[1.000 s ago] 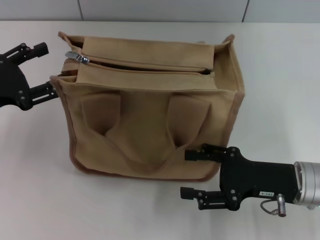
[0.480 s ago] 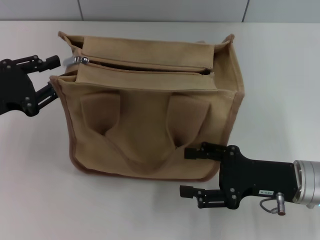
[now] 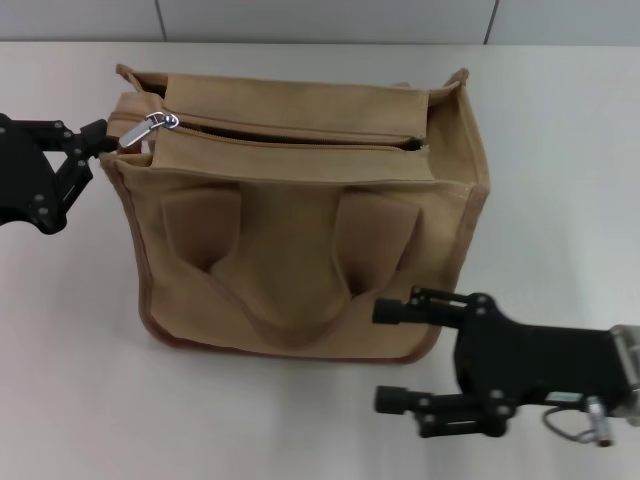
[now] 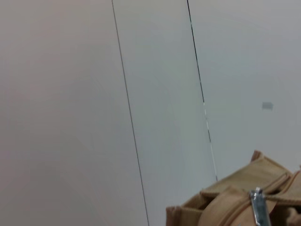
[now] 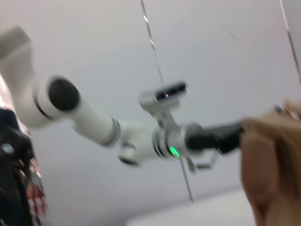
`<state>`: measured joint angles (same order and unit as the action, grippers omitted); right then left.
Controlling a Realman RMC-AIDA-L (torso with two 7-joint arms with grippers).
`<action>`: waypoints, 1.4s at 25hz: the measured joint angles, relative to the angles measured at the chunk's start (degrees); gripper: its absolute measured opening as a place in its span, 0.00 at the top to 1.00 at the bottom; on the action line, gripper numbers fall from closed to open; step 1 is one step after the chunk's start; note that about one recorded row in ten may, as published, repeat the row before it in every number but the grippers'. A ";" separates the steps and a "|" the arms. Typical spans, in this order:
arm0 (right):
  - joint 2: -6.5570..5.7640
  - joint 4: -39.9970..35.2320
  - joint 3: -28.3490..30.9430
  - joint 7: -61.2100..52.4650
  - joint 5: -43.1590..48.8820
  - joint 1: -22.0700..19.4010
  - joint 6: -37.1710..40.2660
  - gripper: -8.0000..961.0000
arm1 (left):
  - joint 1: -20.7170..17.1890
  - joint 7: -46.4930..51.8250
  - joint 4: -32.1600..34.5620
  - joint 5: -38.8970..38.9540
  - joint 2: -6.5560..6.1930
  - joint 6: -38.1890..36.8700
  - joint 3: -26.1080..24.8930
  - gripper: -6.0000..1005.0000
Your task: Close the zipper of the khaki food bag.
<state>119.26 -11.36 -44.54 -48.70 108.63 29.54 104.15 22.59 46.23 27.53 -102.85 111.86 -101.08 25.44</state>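
Observation:
The khaki food bag [image 3: 290, 250] stands upright in the middle of the head view, one looped handle hanging down the near side. The zipper [image 3: 300, 133] runs along the top with a dark gap showing. Its silver slider [image 3: 166, 121] is at the bag's left end, the pull tab [image 3: 138, 131] sticking out to the left. My left gripper [image 3: 98, 148] is at that end, nearly closed, its upper fingertip [image 3: 98, 130] right beside the tab. The left wrist view shows the tab [image 4: 257, 208] and a corner of the bag [image 4: 235, 197]. My right gripper [image 3: 388, 355] is open by the bag's near right bottom corner.
The bag stands on a white table [image 3: 70, 380], with a grey wall [image 3: 320, 18] behind it. The right wrist view shows my left arm [image 5: 141, 136] far off and the blurred edge of the bag [image 5: 270, 160].
My left gripper has moved in to the bag's left end and its fingers have narrowed. The pull tab has swung toward the near side. My right gripper has moved higher and slightly right.

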 joint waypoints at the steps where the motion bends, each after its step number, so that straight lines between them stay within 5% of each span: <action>1: -0.07 -0.61 0.68 -1.20 -0.01 -0.15 2.39 0.16 | -0.27 -0.54 0.00 0.57 0.22 -0.64 -0.19 0.88; 6: -0.09 -4.53 5.94 -9.83 -0.01 -0.15 12.49 0.16 | -0.74 -1.51 0.04 1.40 0.89 -1.60 -0.67 0.97; 12: -0.16 -4.96 15.04 -27.63 -0.01 6.25 16.85 0.16 | -1.37 -4.09 0.08 3.32 2.26 -2.42 -0.76 1.00; 25: 0.16 -5.26 15.37 -56.95 -0.01 21.54 4.00 0.16 | -2.16 -11.75 -0.08 6.10 5.27 -4.32 -1.11 1.00; 35: 0.39 -5.08 11.63 -75.45 0.01 28.67 -6.71 0.16 | -2.20 -12.90 -0.10 7.22 5.47 -4.98 -1.63 1.00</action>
<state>119.65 -16.44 -32.91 -124.15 108.64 58.20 97.44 20.38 33.32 27.43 -95.63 117.33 -106.06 23.81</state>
